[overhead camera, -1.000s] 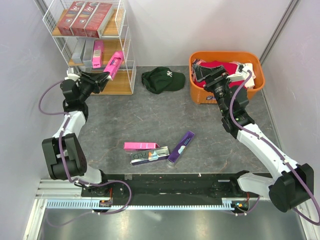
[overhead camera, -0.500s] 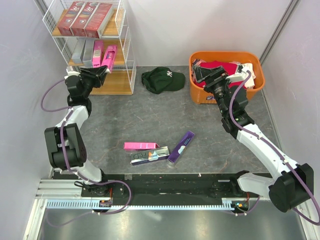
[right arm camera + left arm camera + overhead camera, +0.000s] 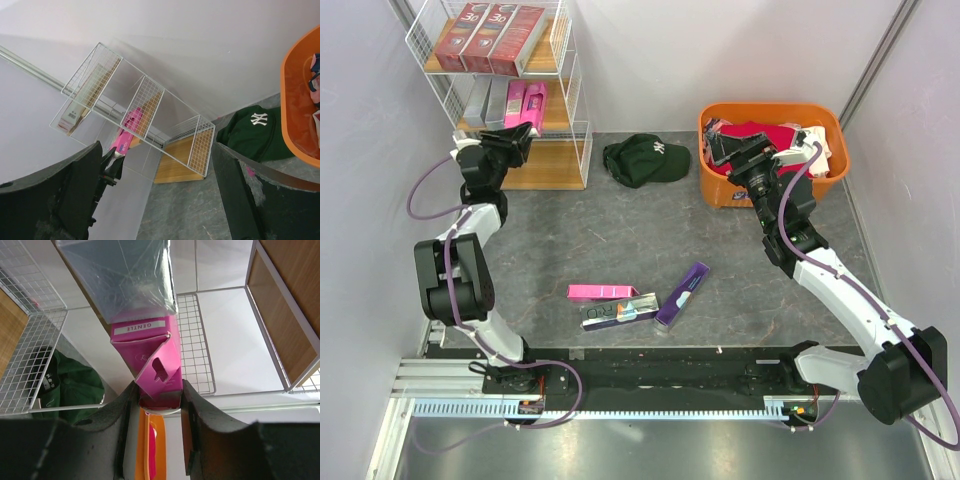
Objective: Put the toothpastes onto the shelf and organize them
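While gripping the end of the held pink box point(image 3: 150, 355) from both sides, left jaws closed narrow on it, dark fingers point(image 3: 125, 410) flat against the cardboard. Held lengthwise at the middle board of the shelf point(image 3: 558, 168), just beside a second hot pink box point(image 3: 516, 105) and, further left, the silver-grey boxes point(image 3: 485, 100). Cannot tell whether already resting on the wood. On the top board, three dark red boxes point(image 3: 488, 38) side by side.

Across the worktop point(image 3: 550, 240), right jaws spread wide, holding nothing, hanging over the orange tub point(image 3: 718, 190) with red and white cloth things inside. Between shelf and tub, a dark green cap point(image 3: 645, 160). Nearer to the arm bases and well apart from the shelf, three more toothpastes lying flat: a pink box point(image 3: 603, 292), a holographic box point(image 3: 620, 311) just beside it, a purple box point(image 3: 683, 295) at an angle next to these.

Compared with one second ago: held pink box then tilted and outside the wire front, now inside and in line with its neighbours. Left elbow drawn closer to the shelf. Right arm and the three loose boxes as before.

Left arm folded steeply, forearm stretched away from the base toward the shelf. Right arm stretched long, diagonally from its base to the tub.
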`<state>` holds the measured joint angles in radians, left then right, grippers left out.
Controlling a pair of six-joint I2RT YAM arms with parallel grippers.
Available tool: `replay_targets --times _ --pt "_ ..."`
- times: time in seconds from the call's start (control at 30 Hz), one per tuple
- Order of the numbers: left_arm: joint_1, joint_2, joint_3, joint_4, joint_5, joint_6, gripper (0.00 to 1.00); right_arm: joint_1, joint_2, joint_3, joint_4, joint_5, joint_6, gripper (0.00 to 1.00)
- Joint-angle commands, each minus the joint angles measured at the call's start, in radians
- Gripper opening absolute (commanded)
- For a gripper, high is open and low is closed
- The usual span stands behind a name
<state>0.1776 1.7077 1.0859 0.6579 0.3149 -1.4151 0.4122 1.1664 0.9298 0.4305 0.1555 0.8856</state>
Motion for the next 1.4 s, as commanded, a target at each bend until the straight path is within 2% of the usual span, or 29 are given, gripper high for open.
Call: replay_targets --times 0.0,0.07,0.13,0.17,0.2,0.27,0.3,0.33,0.5,0.67,0.8,0.97,1.17,1.37 --pt "-0.003 0.047 0.026 -0.043 -0.047 -0.008 0.08 -0.001 -0.007 0.0 0.002 0.001 -0.011 0.98" --pt "-0.003 0.058 0.037 -0.041 -0.027 -0.004 0.18 -0.001 -0.008 0.0 0.001 0.001 -0.011 0.98" --pt "-0.001 0.059 0.043 -0.032 0.012 0.011 0.35 -0.003 -0.008 0.0 -0.001 -0.001 -0.01 0.98" --pt "-0.006 0.052 0.043 -0.034 0.044 0.04 0.58 -0.001 -0.008 0.001 -0.002 -0.004 -0.01 0.98" --pt "-0.004 0.046 0.04 -0.034 0.061 0.048 0.73 -0.001 -0.008 0.0 -0.003 -0.007 -0.01 0.98" --pt "-0.006 0.02 0.023 -0.035 0.072 0.073 0.84 -0.001 -0.008 0.001 -0.004 -0.008 -0.011 0.98" --pt "-0.006 0.007 0.013 -0.035 0.079 0.082 0.94 -0.001 -0.008 0.001 -0.006 -0.01 -0.011 0.98" --pt "-0.006 -0.017 -0.007 -0.035 0.081 0.103 0.98 -0.001 -0.007 0.001 -0.006 -0.011 -0.011 0.98" --pt "-0.013 -0.108 -0.086 -0.032 0.119 0.154 1.0 -0.001 -0.004 0.001 -0.006 -0.02 -0.007 0.98" --pt "-0.021 -0.255 -0.228 -0.018 0.147 0.206 1.0 -0.001 -0.001 0.003 -0.007 -0.033 -0.007 0.98" --pt "-0.026 -0.336 -0.28 -0.085 0.228 0.278 1.0 -0.001 -0.001 0.0 -0.019 -0.036 -0.011 0.98" --pt "-0.029 -0.411 -0.282 -0.331 0.309 0.456 1.0 -0.001 -0.001 -0.008 -0.032 -0.06 -0.019 0.98" --pt "-0.04 -0.51 -0.287 -0.614 0.308 0.645 1.0 0.0 0.038 0.013 -0.079 -0.148 -0.065 0.98" --pt "-0.038 -0.553 -0.236 -0.809 0.271 0.768 1.0 0.005 0.2 0.159 -0.266 -0.338 -0.183 0.98"
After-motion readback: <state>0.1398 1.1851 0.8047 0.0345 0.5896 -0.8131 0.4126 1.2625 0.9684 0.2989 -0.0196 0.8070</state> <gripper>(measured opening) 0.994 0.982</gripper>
